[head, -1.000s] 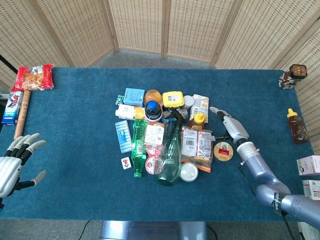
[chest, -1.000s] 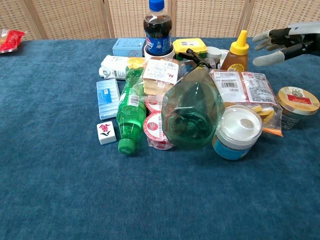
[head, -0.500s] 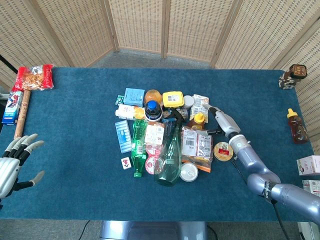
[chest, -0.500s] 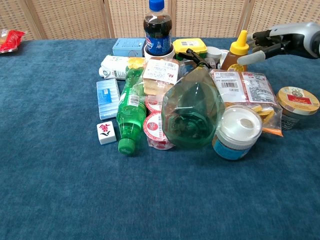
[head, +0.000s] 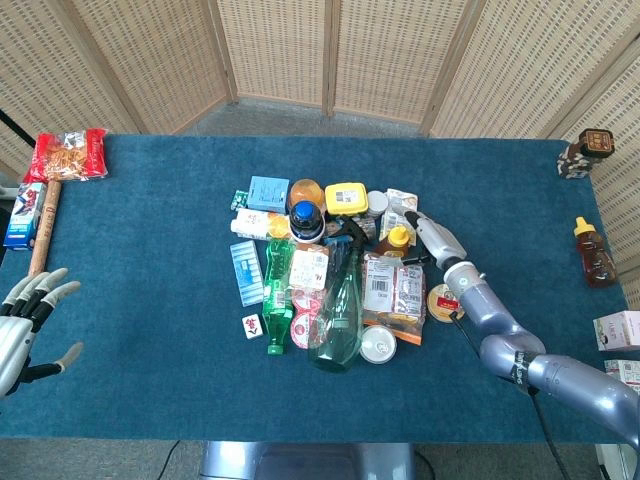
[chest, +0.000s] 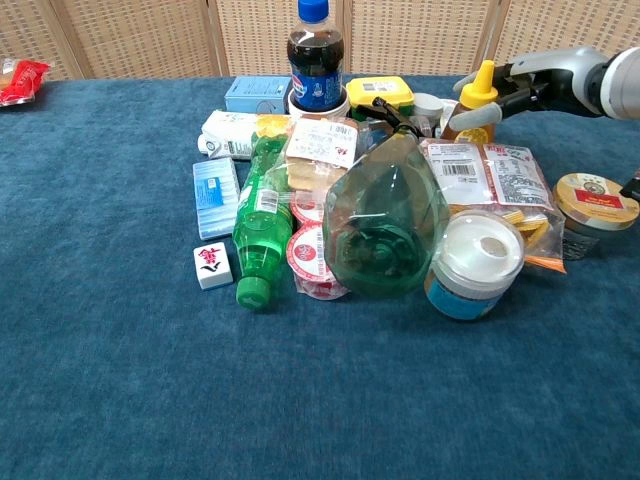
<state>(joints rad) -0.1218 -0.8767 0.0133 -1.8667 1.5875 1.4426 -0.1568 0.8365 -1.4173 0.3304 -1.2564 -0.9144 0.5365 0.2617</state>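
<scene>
My right hand is at the amber squeeze bottle with a yellow cap, which stands upright at the right side of the pile. Its fingers lie on either side of the bottle, the thumb in front near the label; a firm grip does not show. The packet of snacks lies just in front of the bottle. My left hand hovers at the table's near left edge, fingers spread and holding nothing; the chest view does not show it.
The pile holds a cola bottle, a lying green bottle, a clear green bottle, a gold-lidded jar and a mahjong tile. A red packet lies far left, a honey bottle far right.
My right hand has moved left, from open air beside the pile to the squeeze bottle, with its fingers now around it. The left hand has drifted slightly left.
</scene>
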